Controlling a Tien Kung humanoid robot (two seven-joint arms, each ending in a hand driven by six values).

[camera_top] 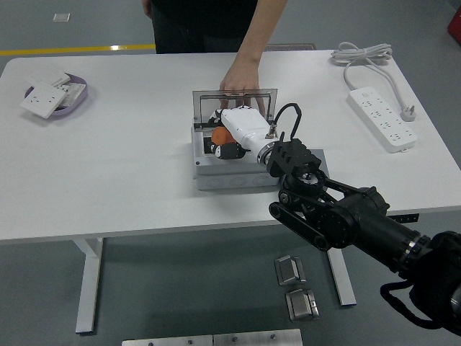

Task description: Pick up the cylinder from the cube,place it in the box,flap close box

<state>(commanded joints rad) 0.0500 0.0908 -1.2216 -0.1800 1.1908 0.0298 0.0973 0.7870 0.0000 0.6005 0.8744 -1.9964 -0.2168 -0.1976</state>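
My right hand (229, 143) reaches from the lower right over the open grey box (230, 177) at the table's middle. Its white back faces up, and the dark fingers (231, 151) curl down around an orange cylinder (218, 135), held just inside the box's dark interior. The hand hides most of the cylinder and the box's contents; the grey cube shows partly behind it, right of the box. The clear lid (205, 101) stands up at the box's far side. A person's hand (240, 75) rests on the lid's top edge from across the table.
A white power strip (382, 117) with its coiled cable lies at the right. A purple dish (75, 96) with white switch plates sits at the far left. Metal parts lie on the floor below the table's near edge.
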